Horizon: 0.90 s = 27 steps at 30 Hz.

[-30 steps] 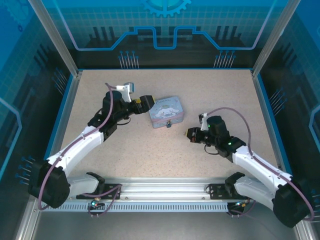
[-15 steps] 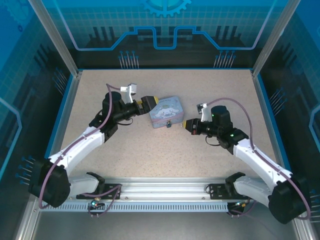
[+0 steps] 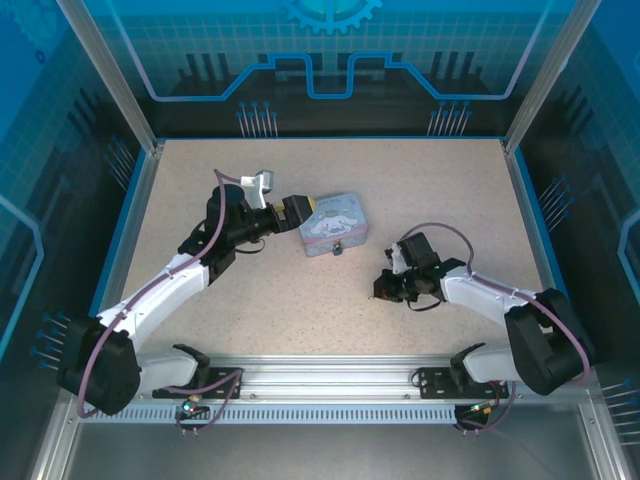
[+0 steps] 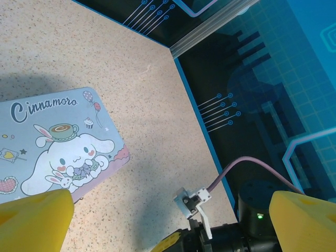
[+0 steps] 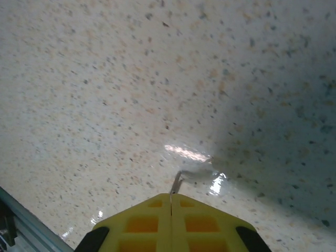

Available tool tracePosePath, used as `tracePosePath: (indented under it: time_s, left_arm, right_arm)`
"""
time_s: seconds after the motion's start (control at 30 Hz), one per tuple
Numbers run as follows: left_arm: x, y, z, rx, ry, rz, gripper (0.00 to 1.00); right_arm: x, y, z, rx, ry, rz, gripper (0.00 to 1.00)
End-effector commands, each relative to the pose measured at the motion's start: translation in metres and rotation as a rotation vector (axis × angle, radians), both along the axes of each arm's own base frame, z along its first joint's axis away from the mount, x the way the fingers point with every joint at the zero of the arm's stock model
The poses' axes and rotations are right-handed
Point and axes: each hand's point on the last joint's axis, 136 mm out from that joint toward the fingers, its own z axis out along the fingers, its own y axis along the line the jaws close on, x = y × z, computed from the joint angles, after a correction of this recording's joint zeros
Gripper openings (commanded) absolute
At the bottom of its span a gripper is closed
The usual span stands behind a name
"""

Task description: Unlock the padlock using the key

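Right tool is pinched closed on the key, low over the counter right of centre. The key looks thin, stiff and slippery, so grip its bow. Padlock lies mid-counter against the tin. Left tool gapes wide, empty.

Bench: beige with fine dark speckle. Tin: pale blue lid, white cartoon puppy, pink lower edge, dark script lettering. Left gripper and right gripper: yellow fingers, black bodies. Key: thin, grey. Cables: mauve. Far wall: teal with a light grid.
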Motion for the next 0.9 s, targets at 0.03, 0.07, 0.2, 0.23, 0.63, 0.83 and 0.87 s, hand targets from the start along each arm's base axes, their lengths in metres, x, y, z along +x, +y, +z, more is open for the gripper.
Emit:
tracePosePath:
  time_s: [0.03, 0.07, 0.2, 0.23, 0.63, 0.83, 0.87]
  left_arm:
    - [-0.002, 0.002, 0.008, 0.022, -0.038, 0.004, 0.97]
    - [-0.002, 0.002, 0.008, 0.024, -0.041, 0.004, 0.97]
    - [-0.001, 0.002, 0.008, 0.027, -0.042, 0.006, 0.98]
    - [-0.001, 0.002, 0.007, 0.03, -0.041, 0.005, 0.98]
    - [-0.001, 0.004, 0.008, 0.049, -0.054, 0.009, 0.98]
    - [-0.001, 0.005, 0.007, 0.068, -0.062, 0.009, 0.99]
    - [0.0, 0.005, 0.006, 0.072, -0.06, 0.01, 0.99]
  right_arm:
    - [-0.016, -0.012, -0.014, -0.105, 0.084, 0.019, 0.0]
    - [-0.019, -0.016, -0.017, -0.126, 0.101, 0.02, 0.0]
    - [-0.026, -0.026, -0.025, -0.183, 0.124, 0.011, 0.0]
    - [-0.025, -0.026, -0.025, -0.181, 0.118, 0.009, 0.0]
    - [-0.015, -0.029, 0.003, -0.221, 0.049, 0.022, 0.26]
    - [-0.017, -0.024, -0.003, -0.278, 0.065, 0.059, 0.27]
    - [-0.016, -0.021, -0.005, -0.278, 0.066, 0.07, 0.27]
